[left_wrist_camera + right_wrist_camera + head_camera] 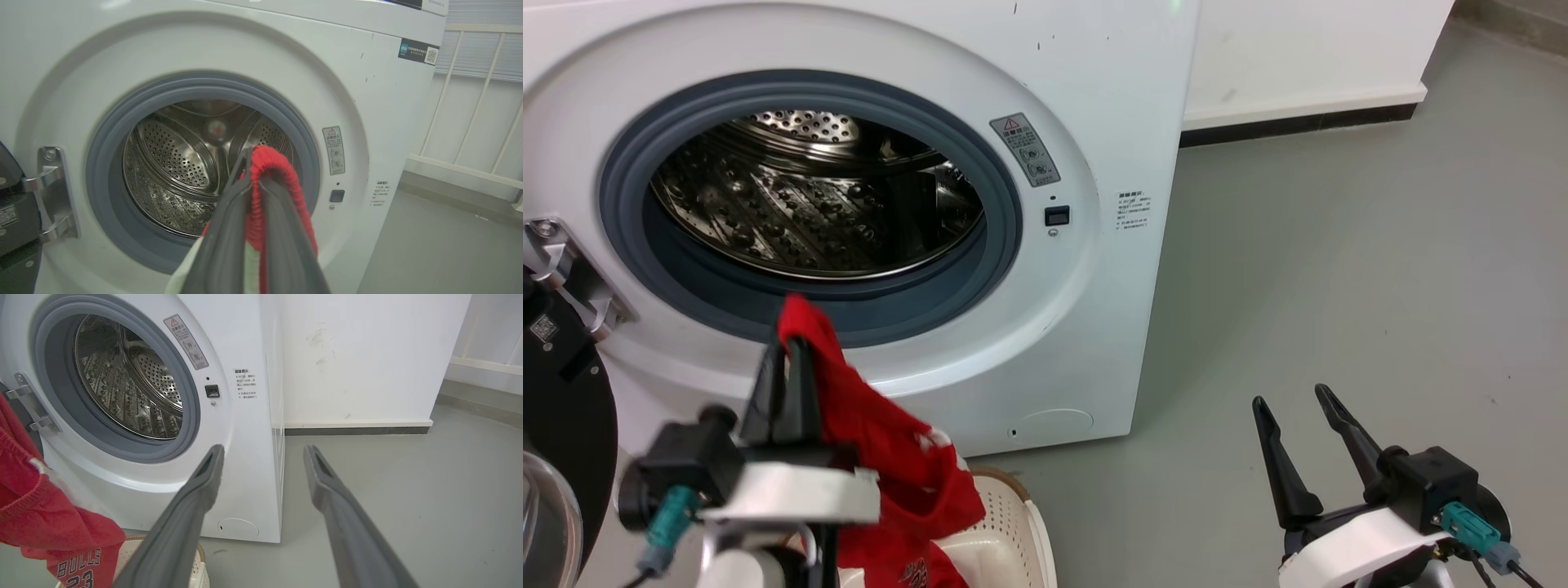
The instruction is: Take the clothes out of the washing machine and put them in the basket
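Note:
The white washing machine (1086,106) stands with its porthole open, and the steel drum (809,204) looks bare inside. My left gripper (786,347) is shut on a red garment (882,441), held in front of the porthole's lower rim. The fabric hangs down over the cream-white basket (1005,531) on the floor below. In the left wrist view the red garment (278,175) is folded over the closed fingertips. The right wrist view shows the red garment (49,522), with black lettering, hanging at the left above the basket (196,571). My right gripper (1290,400) is open above the floor at the lower right, holding nothing.
The black-framed door (560,425) is swung open at the far left on its metal hinge (572,269). A white wall with a dark skirting (1298,122) runs behind the machine. Grey floor (1339,286) spreads to the right of the machine.

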Motion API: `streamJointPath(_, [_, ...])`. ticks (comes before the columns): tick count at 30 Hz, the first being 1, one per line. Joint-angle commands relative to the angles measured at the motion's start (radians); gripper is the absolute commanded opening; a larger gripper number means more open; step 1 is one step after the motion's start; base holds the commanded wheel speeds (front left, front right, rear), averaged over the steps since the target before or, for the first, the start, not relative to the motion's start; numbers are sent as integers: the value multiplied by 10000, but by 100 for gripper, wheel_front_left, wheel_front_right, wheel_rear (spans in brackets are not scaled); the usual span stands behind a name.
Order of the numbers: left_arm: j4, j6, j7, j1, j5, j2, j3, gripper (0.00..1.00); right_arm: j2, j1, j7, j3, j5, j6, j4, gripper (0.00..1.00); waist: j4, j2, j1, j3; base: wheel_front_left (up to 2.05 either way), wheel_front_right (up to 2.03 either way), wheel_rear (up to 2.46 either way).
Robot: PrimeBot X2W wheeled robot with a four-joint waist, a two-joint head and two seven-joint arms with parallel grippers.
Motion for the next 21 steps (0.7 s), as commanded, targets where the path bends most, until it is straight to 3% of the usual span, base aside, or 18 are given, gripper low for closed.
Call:
streamJointPath(1, [188, 73, -12, 311, -47, -46, -33, 0, 2, -22, -26, 29, 14, -5, -58, 100, -26, 0, 1, 129, 0, 0, 0])
streamJointPath(5, [1183, 34, -179, 1067, -247, -273, -362, 0, 4, -172, -73, 64, 63, -5, -36, 100, -53, 0, 1, 436, 0, 0, 0])
streamJointPath(7, [2595, 5, -487, 1441, -542, -469, -580, 0, 2, -367, -154, 122, 73, -3, 37, 100, -68, 0, 1, 765, 0, 0, 0])
streamJointPath(9, [4188, -163, -698, 1169, -666, -564, -832, 0, 4, -528, -231, 139, 118, -5, 93, 100, -44, 0, 1, 1140, 0, 0, 0])
streamJointPath(14, [5863, -530, -760, 274, -676, -627, -1187, 0, 4, -845, -324, 272, 172, -3, 126, 100, -112, 0, 1, 1766, 0, 0, 0])
streamJointPath(21, [7714, -600, -747, -1199, -465, -651, -1027, 0, 5, -1444, -519, 518, 229, -5, 192, 100, -470, 0, 1, 3004, 0, 0, 0])
